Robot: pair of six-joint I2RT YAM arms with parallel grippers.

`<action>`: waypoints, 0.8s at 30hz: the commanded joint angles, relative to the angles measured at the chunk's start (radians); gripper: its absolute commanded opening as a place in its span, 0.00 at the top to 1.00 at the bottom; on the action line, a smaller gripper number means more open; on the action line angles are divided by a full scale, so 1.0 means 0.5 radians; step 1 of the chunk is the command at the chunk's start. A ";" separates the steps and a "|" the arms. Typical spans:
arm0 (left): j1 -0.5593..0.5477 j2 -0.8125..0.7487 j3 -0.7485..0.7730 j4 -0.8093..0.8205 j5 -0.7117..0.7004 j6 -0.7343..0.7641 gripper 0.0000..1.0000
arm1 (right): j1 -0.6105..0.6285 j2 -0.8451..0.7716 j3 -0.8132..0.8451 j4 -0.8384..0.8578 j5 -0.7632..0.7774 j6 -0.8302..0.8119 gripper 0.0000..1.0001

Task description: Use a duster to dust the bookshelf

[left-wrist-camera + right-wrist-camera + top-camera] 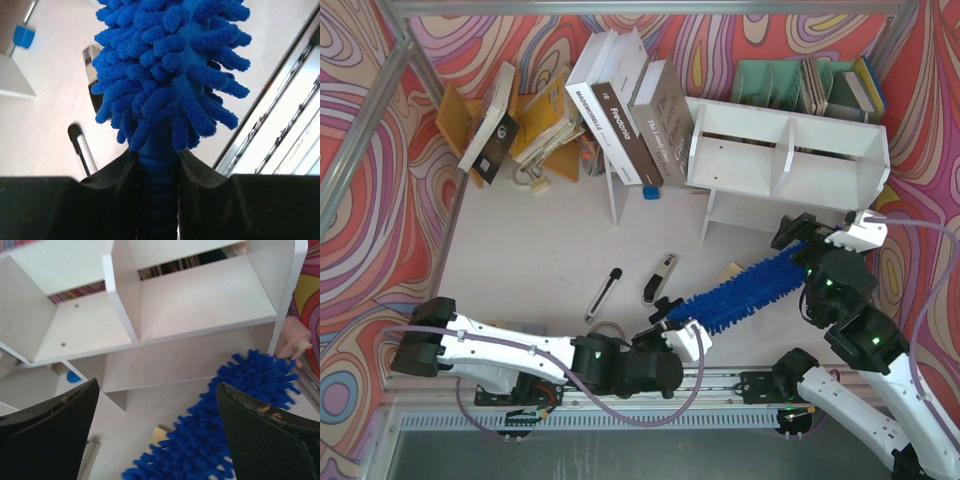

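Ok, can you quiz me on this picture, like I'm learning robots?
1. Which gripper holds the duster: A left, B right?
2. True or false: the right gripper is shut.
3. Fill in: the bookshelf has ___ compartments in its upper tier.
Key: 1 A, the left gripper is shut on its handle. 2 false, it is open. 3 two.

Bright blue duster (752,288), white bookshelf (785,160), pale green file organiser (770,82), red-orange swirl-patterned walls (370,150), white table (540,250).
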 commanded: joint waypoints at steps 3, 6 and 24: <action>0.170 0.096 0.210 0.384 0.322 0.463 1.00 | -0.003 0.021 0.192 -0.088 -0.080 0.040 0.12; 0.248 0.138 0.275 0.412 0.430 0.552 1.00 | -0.003 0.001 0.194 -0.094 -0.082 0.022 0.12; 0.580 0.442 0.470 0.519 0.705 0.592 1.00 | -0.002 -0.050 0.014 0.081 -0.128 -0.177 0.11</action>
